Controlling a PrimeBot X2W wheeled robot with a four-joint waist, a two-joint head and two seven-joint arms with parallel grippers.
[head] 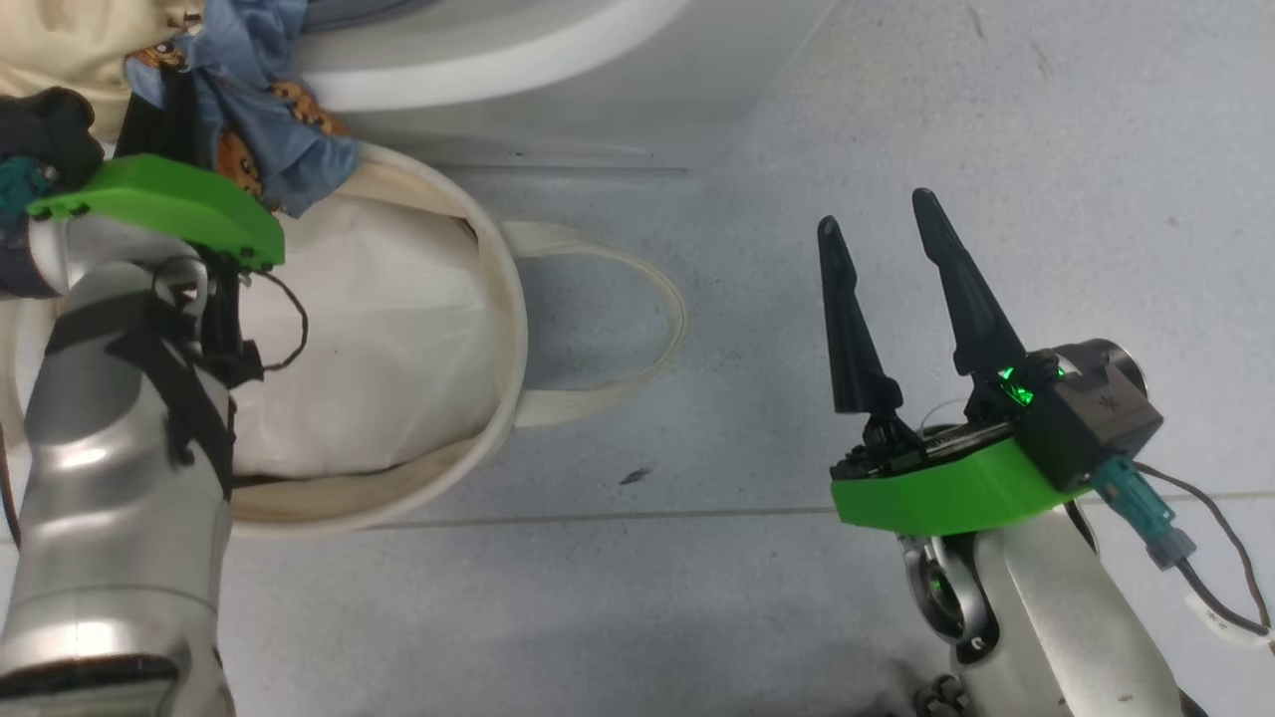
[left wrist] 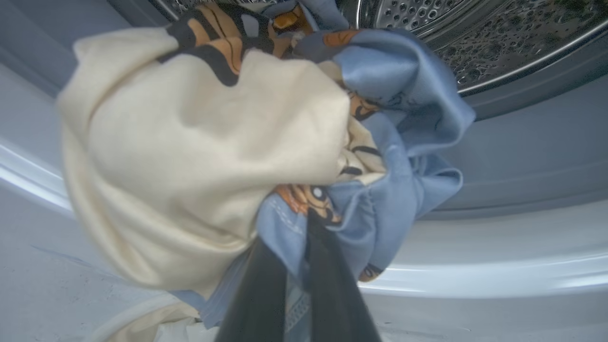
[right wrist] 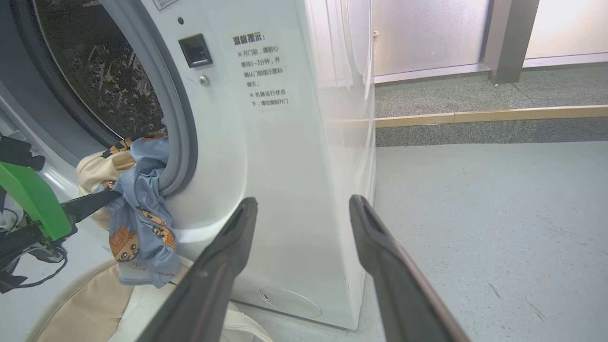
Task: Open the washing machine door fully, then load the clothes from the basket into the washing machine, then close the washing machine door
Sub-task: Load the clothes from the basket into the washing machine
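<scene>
Clothes (left wrist: 204, 156): one bunched bundle is noted. A cream panel makes up its left part and light-blue fabric its right part. Orange-brown cartoon figures with black outlines are printed on the blue fabric. The cloth is creased and gathered into folds where it is pinched.

Position: the bundle is held at the mouth of the drum (right wrist: 104, 71), against the lower part of the grey rubber ring (right wrist: 183, 118). A blue fold hangs down toward the basket (head: 503, 299), over its far left rim. Whether the fold touches the rim cannot be told. Only a plain white lining (head: 379, 329) is seen inside the basket. One loop handle (head: 657, 289) lies flat on the floor (head: 896, 100) to the right.

Left tool (left wrist: 297, 256): clenched on the clothes, with both dark fingers closed on a blue fold at the underside of the bundle.

Right tool (head: 875, 211): released, fingers spread apart, over the grey floor right of the basket and well apart from it.

Writing: a clear label (right wrist: 261, 71) is fixed to the white front of the machine (right wrist: 285, 166), right of the drum opening and right of a black square latch recess (right wrist: 195, 50). Its heading is read as "温馨提示:". Beneath it two starred notes in smaller Chinese characters are seen. No brand name is legible.
</scene>
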